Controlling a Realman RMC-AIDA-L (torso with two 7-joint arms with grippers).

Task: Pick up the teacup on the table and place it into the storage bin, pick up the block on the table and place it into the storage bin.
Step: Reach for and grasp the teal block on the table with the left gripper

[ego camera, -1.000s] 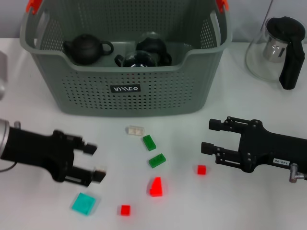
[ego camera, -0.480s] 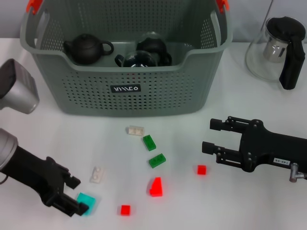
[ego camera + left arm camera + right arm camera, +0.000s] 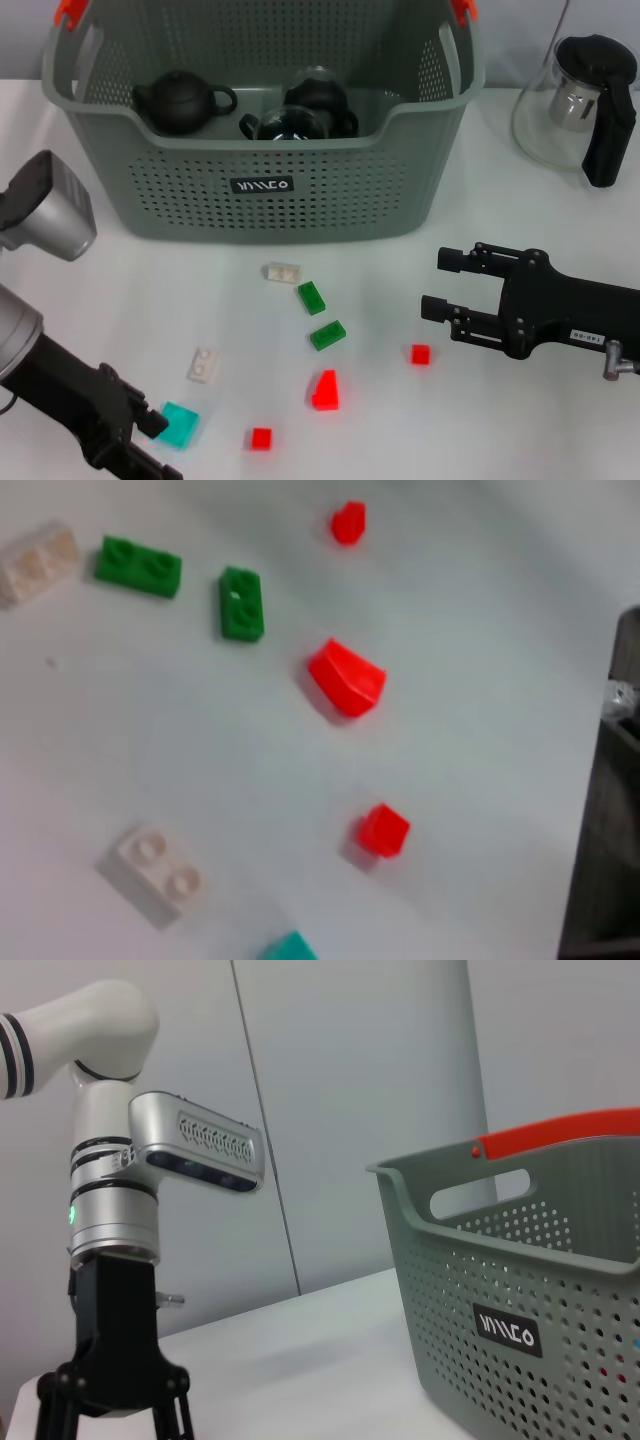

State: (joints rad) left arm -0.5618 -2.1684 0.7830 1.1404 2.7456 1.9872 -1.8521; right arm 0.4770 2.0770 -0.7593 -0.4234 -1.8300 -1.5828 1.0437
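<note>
The left gripper (image 3: 150,440) hovered low at the near left corner of the table (image 3: 520,215), its fingers spread and holding nothing, one fingertip just beside the teal tile (image 3: 174,424). Its black wrist ran back off the near left edge. A white two-stud block (image 3: 204,365) lay flat on the table just beyond that gripper, apart from it (the left wrist view showed the same white block (image 3: 155,863) lying studs up, with a small red cube (image 3: 383,830) and a red wedge (image 3: 346,677) farther on).

The right gripper (image 3: 445,287) hung over the near right part of the table, its two black fingers spread apart and empty, pointing toward the middle. A small red cube (image 3: 420,354) sat near its lower finger without touching it.

Across the middle of the table lay the other pieces: a clear-white block (image 3: 281,271), two green blocks (image 3: 311,297) (image 3: 327,335), the red wedge (image 3: 324,390) and another red cube (image 3: 261,438) close to the near edge.

The storage bin (image 3: 262,186) stood at the far middle of the table, its black label facing the robot, with dark teapots (image 3: 182,101) and a glass vessel (image 3: 290,122) inside. A glass pitcher with a black handle (image 3: 585,105) stood at the far right corner.
</note>
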